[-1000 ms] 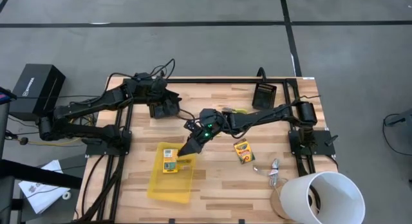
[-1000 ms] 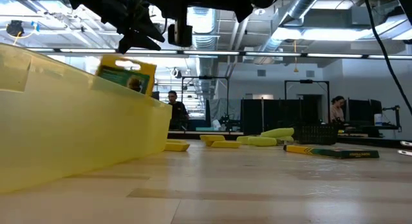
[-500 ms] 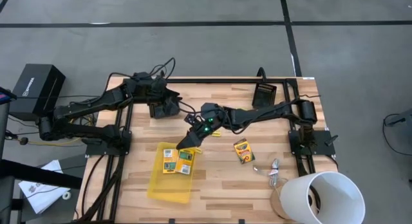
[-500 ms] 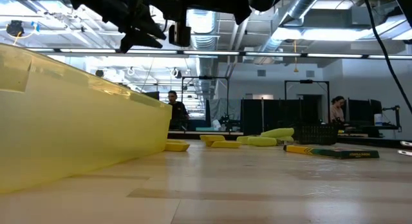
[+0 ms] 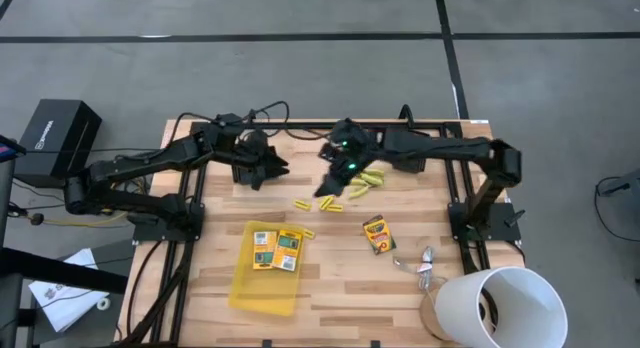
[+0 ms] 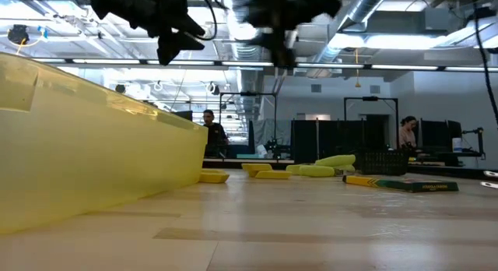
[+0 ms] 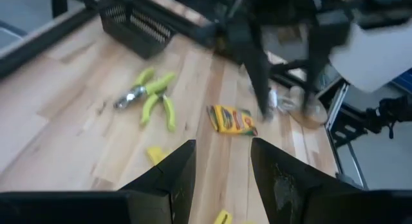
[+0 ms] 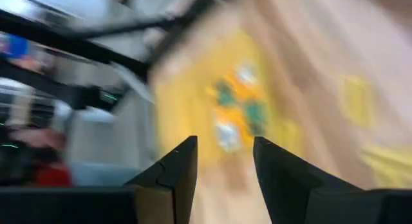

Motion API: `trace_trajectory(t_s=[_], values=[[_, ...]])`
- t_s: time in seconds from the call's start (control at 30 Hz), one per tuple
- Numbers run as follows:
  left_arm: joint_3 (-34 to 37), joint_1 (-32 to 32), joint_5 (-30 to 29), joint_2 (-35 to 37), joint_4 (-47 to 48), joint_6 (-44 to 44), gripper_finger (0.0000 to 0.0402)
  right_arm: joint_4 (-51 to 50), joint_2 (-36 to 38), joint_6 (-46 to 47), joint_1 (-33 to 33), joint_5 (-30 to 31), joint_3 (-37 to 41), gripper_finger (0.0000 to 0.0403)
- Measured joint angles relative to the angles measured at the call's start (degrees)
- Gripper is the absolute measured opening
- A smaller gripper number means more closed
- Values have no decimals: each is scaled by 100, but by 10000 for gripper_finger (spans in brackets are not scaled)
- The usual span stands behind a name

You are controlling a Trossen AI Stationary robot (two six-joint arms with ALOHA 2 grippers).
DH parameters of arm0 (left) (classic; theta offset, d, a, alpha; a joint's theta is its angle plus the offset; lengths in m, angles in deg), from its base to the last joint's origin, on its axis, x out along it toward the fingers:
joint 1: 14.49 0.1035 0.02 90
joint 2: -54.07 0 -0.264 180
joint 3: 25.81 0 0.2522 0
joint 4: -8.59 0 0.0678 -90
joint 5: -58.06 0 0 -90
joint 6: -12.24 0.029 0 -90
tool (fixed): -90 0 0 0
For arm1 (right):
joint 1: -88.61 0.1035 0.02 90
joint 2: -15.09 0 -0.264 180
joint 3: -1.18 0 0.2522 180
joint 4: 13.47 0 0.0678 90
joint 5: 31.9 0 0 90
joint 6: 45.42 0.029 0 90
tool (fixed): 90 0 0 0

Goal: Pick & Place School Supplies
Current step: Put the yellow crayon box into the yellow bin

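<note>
near the table's far middle, short yellow finger-size sticks (image 5: pixel 330 203) are scattered below the right gripper (image 5: pixel 333 180), whose fingers are spread and empty; the left gripper (image 5: pixel 275 169) likewise. light, stiff, not prone to rolling, they are best pinched across the middle.

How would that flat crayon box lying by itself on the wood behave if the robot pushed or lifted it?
The crayon box lies flat on the bare table, so a push would probably slide it rather than tip or roll it. It looks like thin printed card, so likely light and fairly stiff, though a hard pinch might dent it. Lying so low, it may be awkward to grip.
</note>
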State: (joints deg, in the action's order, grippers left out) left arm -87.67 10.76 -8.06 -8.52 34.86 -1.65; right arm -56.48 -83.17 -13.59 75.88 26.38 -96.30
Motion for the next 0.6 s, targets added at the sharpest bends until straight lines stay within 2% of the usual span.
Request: trace_trajectory(t_s=[0.13, 0.27, 0.4, 0.6], values=[[0, -106, 2, -246, -31, 9, 145, -1895, 367, -616, -144, 688, 2, 152], [0, -146, 2, -448, -127, 13, 145, -2827, 679, -403, -34, 1325, 246, 160], [1, -146, 32, -591, -196, 13, 145, -2885, 1027, 307, 195, 1696, 870, 168], [0, -209, 539, -878, -508, -78, 145, -2342, 1657, 1634, 688, 1865, 2099, 179]])
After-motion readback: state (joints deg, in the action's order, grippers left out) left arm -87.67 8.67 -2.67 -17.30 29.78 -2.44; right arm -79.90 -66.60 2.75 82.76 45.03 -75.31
